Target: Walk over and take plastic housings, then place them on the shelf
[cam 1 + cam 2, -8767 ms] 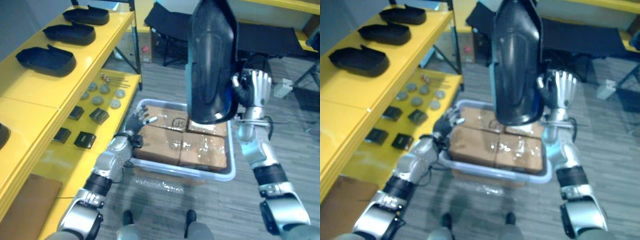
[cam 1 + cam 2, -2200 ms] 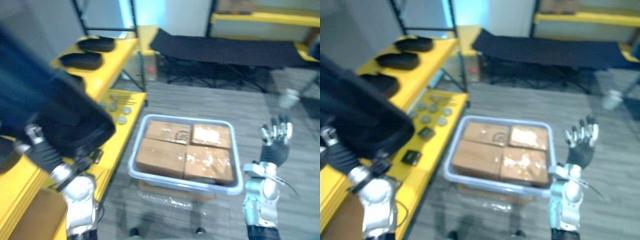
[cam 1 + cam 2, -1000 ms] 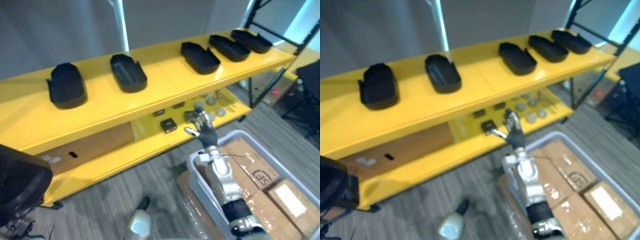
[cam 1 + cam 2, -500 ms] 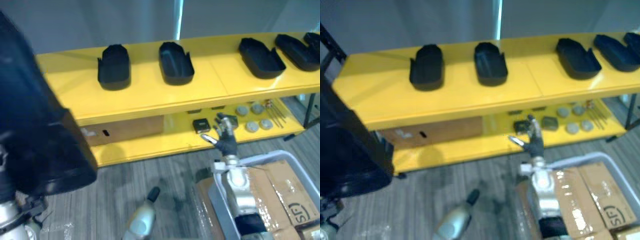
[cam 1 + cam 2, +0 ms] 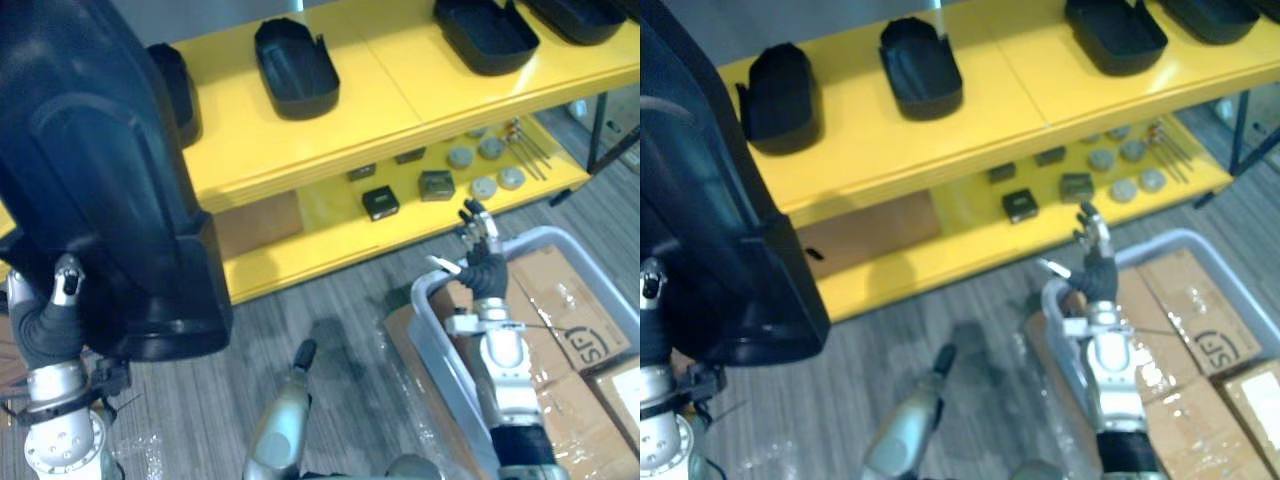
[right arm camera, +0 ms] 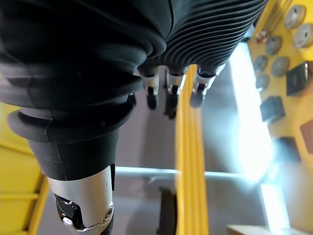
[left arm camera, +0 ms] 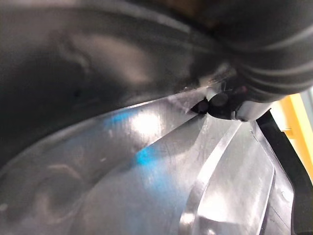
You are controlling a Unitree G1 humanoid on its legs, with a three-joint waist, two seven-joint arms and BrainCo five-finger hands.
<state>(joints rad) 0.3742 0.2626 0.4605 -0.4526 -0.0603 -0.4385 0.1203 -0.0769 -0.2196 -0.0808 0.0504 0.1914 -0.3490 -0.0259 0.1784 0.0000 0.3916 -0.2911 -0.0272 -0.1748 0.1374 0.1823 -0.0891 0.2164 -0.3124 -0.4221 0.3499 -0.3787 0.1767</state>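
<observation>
A big black plastic housing (image 5: 100, 170) stands upright at the left, in front of the shelf's left end. My left hand (image 5: 40, 325) is shut on its lower edge, and the housing's glossy surface (image 7: 146, 171) lies close against that hand. On the yellow top shelf (image 5: 400, 90) lie several more black housings, such as one (image 5: 295, 65) in the middle and one (image 5: 1115, 35) to the right. My right hand (image 5: 478, 255) is open and holds nothing, raised over the corner of the grey bin, its fingers (image 6: 168, 98) straight.
A grey bin (image 5: 440, 350) packed with cardboard boxes (image 5: 570, 340) stands on the floor at the lower right. The lower shelf carries small black parts (image 5: 380, 202), grey discs (image 5: 483, 187) and a brown cardboard sheet (image 5: 875, 225). Wood-look floor lies between me and the shelf.
The camera has swung, so the shelf sits higher and nearer in view. The held housing has risen and now covers the shelf's left end. My right hand is now open over the bin.
</observation>
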